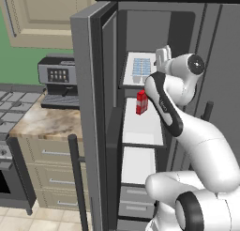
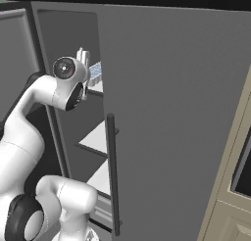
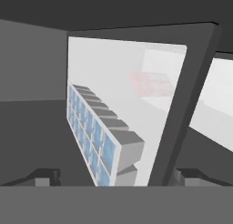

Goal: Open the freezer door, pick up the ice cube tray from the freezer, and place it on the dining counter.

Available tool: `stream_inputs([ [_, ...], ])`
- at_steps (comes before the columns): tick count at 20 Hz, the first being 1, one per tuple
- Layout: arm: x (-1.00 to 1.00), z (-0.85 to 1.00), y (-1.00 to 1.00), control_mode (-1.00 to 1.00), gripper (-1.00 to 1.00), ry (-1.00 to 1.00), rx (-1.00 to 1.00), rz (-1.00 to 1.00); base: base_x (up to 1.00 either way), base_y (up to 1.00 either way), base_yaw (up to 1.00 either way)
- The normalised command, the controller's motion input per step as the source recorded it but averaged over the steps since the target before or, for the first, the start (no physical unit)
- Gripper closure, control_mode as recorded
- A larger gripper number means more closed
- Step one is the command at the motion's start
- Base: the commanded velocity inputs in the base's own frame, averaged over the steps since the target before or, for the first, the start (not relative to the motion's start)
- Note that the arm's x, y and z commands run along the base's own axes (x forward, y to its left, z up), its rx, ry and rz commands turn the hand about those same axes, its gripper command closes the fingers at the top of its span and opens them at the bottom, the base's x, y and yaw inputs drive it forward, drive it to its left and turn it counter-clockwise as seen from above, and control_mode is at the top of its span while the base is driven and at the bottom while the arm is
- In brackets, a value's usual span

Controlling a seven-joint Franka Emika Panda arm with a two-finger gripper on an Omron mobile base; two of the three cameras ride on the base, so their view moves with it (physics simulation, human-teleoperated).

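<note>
The freezer door (image 1: 93,108) stands swung open to the left, seen edge-on. Inside the freezer (image 1: 140,127), the pale-blue ice cube tray (image 1: 141,68) lies on the top white shelf. My gripper (image 1: 161,56) reaches in at that shelf, just right of the tray. In the hand view the tray (image 3: 98,136) runs between my two fingertips, and the gripper (image 3: 117,175) is open with its tips wide apart and not touching it. From the right base view the tray (image 2: 95,71) peeks out beside the hand (image 2: 83,56). The dining counter is out of view.
A red carton (image 1: 142,102) stands on the second shelf, under my forearm. Grey drawers (image 1: 136,202) fill the freezer's bottom. The wider plain grey door (image 2: 171,112) with its dark handle (image 2: 112,176) is shut on the right. A coffee machine (image 1: 58,80) sits on the small counter (image 1: 47,119).
</note>
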Motion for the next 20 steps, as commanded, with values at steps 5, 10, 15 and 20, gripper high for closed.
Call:
stream_inputs([
  [5,0.17,0.00,0.00,-1.00,-1.00,0.00,0.00,0.00,0.00,0.00,0.00],
  [10,0.15,0.00,0.00,-1.00,-1.00,0.00,0.00,0.00,0.00,0.00,0.00],
  [15,0.12,-0.01,0.00,-1.00,-1.00,0.00,0.00,0.00,0.00,0.00,0.00],
  [20,0.12,-0.04,0.00,-1.00,-1.00,0.00,0.00,0.00,0.00,0.00,0.00],
])
